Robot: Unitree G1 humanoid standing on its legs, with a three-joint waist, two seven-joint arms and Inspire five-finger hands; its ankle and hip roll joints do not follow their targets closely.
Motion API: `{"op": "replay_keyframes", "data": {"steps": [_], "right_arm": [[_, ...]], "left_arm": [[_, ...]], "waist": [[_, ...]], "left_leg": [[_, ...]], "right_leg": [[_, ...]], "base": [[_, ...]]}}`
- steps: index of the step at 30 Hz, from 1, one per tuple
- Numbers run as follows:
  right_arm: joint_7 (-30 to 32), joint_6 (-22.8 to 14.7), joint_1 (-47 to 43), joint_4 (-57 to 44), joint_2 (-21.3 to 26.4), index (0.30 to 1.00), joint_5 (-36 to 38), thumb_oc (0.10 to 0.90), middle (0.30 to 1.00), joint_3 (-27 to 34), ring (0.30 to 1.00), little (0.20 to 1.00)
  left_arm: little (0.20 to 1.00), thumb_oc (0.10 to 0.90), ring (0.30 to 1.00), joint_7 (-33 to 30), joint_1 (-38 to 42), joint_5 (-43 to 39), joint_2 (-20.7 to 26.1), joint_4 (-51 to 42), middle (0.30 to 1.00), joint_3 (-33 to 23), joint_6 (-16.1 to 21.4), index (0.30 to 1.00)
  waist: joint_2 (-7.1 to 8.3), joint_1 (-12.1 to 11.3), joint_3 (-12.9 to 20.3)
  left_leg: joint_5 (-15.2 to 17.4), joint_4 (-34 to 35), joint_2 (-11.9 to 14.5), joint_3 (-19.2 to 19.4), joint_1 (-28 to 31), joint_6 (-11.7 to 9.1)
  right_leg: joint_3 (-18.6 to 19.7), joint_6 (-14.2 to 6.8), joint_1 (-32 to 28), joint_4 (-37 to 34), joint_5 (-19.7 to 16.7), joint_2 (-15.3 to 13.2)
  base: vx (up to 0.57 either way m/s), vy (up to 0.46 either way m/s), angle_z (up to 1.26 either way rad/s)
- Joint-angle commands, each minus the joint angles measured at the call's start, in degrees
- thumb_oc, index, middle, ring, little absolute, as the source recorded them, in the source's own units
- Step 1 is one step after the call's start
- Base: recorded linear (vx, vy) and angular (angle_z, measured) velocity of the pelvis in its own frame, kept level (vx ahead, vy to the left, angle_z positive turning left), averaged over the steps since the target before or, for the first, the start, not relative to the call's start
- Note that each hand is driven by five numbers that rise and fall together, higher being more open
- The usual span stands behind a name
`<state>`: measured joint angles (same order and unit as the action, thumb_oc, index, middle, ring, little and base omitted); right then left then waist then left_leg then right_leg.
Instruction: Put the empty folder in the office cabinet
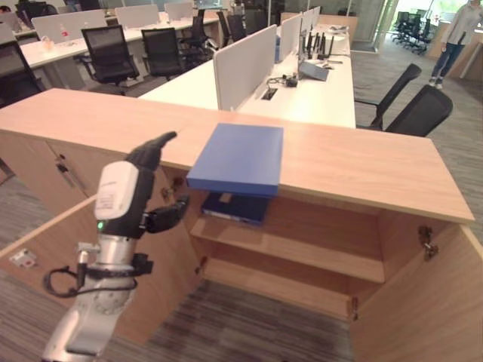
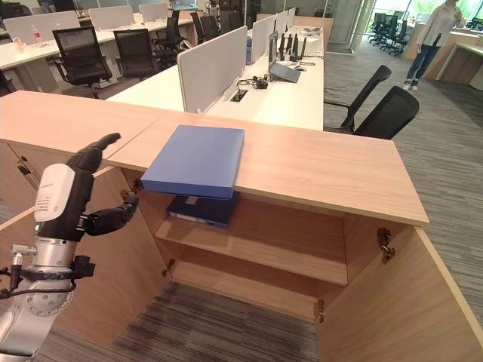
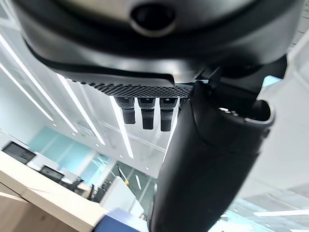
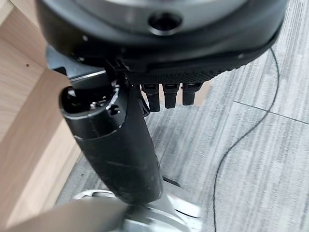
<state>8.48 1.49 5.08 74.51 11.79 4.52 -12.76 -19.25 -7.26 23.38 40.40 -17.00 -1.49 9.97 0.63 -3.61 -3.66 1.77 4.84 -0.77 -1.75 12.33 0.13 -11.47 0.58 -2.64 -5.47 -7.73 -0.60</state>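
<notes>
A blue folder point(image 1: 238, 157) lies flat on top of the wooden office cabinet point(image 1: 362, 166), its near edge hanging over the front. A second, darker folder point(image 1: 235, 208) rests on the upper shelf point(image 1: 302, 253) inside the cabinet. My left hand point(image 1: 143, 181) is raised to the left of the blue folder, apart from it, open with fingers straight and thumb out. In the left wrist view the fingers point(image 3: 145, 113) stretch out, with a corner of the blue folder point(image 3: 120, 223) beyond them. My right hand point(image 4: 116, 145) hangs open over the carpet, holding nothing.
Both cabinet doors stand open: the left door point(image 1: 45, 249) beside my left arm, the right door point(image 1: 423, 302) at the near right. White desks with dividers point(image 1: 245, 64) and black office chairs point(image 1: 419, 113) stand behind the cabinet. A person point(image 1: 453, 38) stands far back right.
</notes>
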Motion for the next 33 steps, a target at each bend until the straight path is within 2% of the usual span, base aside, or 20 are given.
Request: {"op": "replay_keyframes", "data": {"steps": [1,5,8,17,22,27,33], "right_arm": [[0.1,-0.4,-3.3,1.1,0.4,0.9,-1.4,0.8,0.9,-2.5,0.9,0.9],[0.0,-0.2,-3.1,1.3,0.5,0.9,-1.7,0.8,0.9,-2.3,0.9,0.9],[-0.2,0.0,-3.1,1.4,0.8,0.9,-2.3,0.8,0.9,-2.8,0.9,0.9],[-0.2,0.1,-3.2,1.4,1.7,0.9,-3.1,0.8,0.9,-3.4,0.9,0.9],[-0.1,0.0,-3.1,2.0,2.2,0.9,-3.5,0.8,0.9,-3.8,0.9,0.9],[0.4,0.0,-3.3,2.8,2.7,0.9,-3.9,0.8,0.9,-3.9,0.9,0.9],[0.4,0.2,-3.6,2.8,3.0,0.9,-3.6,0.8,0.9,-3.5,0.9,0.9]], "left_arm": [[0.9,0.8,0.9,-0.4,6.6,-0.7,4.2,-5.6,0.9,-0.9,3.1,0.9],[0.9,0.8,0.9,1.0,7.0,-1.5,4.1,-5.4,0.9,0.7,3.2,0.9],[0.9,0.8,0.9,2.2,9.7,-0.6,5.0,-4.0,0.9,3.9,3.0,0.9],[0.9,0.8,0.9,1.3,19.2,7.1,8.4,2.5,0.9,10.8,1.6,0.9],[0.9,0.8,0.9,-0.9,26.2,14.3,10.1,7.4,0.9,16.1,0.1,0.9],[0.9,0.8,0.9,-2.2,31.4,20.6,9.9,12.8,0.9,21.0,-1.9,0.9],[0.9,0.8,0.9,-1.0,33.2,19.1,7.9,15.5,0.9,22.9,-2.3,0.9]], "waist": [[0.14,0.5,2.3],[0.24,0.7,2.3],[0.22,1.1,2.5],[-0.05,2.1,2.7],[-0.46,3.0,3.1],[-0.76,3.5,3.4],[-0.93,3.7,3.4]], "left_leg": [[3.5,0.2,-1.8,-2.3,-2.6,0.4],[3.5,0.2,-1.9,-2.2,-2.6,0.4],[3.5,0.2,-1.9,-2.0,-2.6,0.5],[3.5,0.2,-2.0,-1.4,-2.5,0.5],[3.8,0.2,-2.0,-0.8,-2.2,0.7],[4.1,0.2,-2.1,-0.3,-1.9,0.8],[4.2,0.2,-2.1,-0.1,-1.7,0.9]], "right_leg": [[2.0,-5.0,-4.2,0.5,9.4,0.2],[2.2,-5.0,-4.1,0.5,9.3,0.3],[2.5,-5.0,-4.1,0.5,9.3,0.3],[3.0,-5.1,-4.0,0.5,9.0,0.3],[3.6,-5.3,-4.0,0.5,8.9,0.3],[4.0,-5.4,-4.1,0.5,9.0,0.3],[4.2,-5.4,-4.1,0.5,9.0,0.3]], "base": [[0.0,0.0,0.0],[0.0,0.0,0.0],[0.0,0.0,0.0],[0.0,0.004,-0.05],[0.01,0.013,-0.07],[0.01,0.013,-0.13],[0.0,0.0,0.0]]}}
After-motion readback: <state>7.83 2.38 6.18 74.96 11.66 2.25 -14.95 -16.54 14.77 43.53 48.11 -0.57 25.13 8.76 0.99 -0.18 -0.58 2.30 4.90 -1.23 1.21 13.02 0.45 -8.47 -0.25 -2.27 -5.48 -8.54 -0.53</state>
